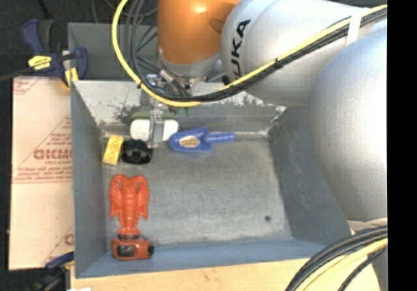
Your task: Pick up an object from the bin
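Note:
My gripper [155, 132] hangs under the orange wrist cover at the bin's far left, its finger down against a white rounded object [144, 129]. A black round thing [136, 152] lies just below it. To the right lies a blue scoop-shaped toy [195, 140] with an orange label and a handle pointing right. A yellow block [112, 150] rests to the left by the bin wall.
A red-orange toy lobster [129, 200] lies along the left side. Below it, in the near left corner, sits an orange and black tape measure [131, 248]. The arm covers the bin's far right.

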You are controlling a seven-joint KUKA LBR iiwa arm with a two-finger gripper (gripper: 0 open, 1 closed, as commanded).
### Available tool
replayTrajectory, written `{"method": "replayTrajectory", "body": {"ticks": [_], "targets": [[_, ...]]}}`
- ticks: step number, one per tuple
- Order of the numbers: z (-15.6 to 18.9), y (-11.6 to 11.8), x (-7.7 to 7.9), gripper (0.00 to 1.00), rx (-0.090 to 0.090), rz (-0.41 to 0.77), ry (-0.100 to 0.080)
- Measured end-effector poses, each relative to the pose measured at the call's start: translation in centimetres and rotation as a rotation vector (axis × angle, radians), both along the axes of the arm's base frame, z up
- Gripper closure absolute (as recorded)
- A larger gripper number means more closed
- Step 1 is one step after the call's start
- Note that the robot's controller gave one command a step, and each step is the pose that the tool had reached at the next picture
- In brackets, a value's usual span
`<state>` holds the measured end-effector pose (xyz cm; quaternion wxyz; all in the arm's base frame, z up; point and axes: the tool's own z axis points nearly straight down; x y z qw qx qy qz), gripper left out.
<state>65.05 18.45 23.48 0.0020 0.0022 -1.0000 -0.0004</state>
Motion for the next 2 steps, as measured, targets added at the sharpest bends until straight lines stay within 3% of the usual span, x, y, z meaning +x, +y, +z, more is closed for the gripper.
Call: {"method": "replayTrajectory", "body": {"ticks": [1, 2], "targets": [[0.6, -0.1, 0.1, 0.00, 0.001, -0.003, -0.008], [-3.8, -1.1, -2.8, 0.00, 0.002, -0.004, -0.012]]}}
